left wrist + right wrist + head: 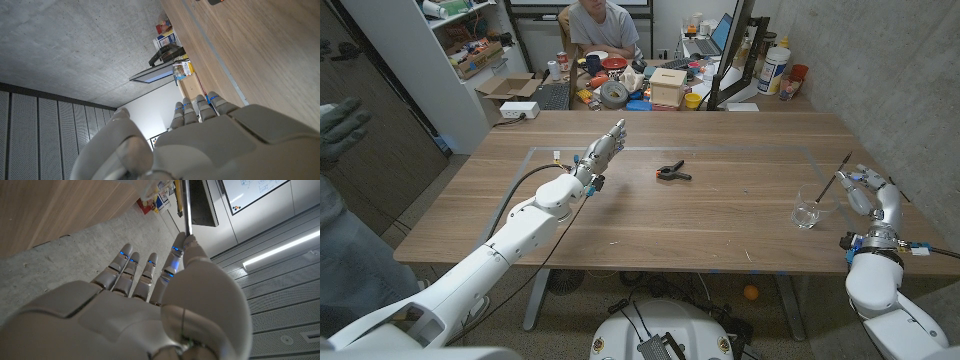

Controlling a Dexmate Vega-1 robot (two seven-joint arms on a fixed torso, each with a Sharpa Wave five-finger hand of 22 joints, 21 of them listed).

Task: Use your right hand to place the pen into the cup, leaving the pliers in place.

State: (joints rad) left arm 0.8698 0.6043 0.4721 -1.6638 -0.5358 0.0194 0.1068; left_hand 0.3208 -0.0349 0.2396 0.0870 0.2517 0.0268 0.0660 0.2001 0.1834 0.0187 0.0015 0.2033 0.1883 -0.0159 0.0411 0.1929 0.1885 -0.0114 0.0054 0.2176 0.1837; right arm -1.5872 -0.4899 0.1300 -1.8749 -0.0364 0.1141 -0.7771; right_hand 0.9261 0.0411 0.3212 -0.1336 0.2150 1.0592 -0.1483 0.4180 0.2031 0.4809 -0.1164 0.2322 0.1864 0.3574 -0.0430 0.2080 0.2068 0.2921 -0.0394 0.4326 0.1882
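While the right hand (868, 190) hangs near the table (720, 225) edge, it pinches the pen (833, 181) just beside the cup (807, 213) (right wrist view shows thumb on pen). Pliers (672, 173) lie just beyond the left hand (604, 150), fingers together, empty.

Wooden table (720, 215) bears pliers (672, 173) and seemingly empty cup (807, 213).

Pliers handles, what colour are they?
Black, best seen in the head view.
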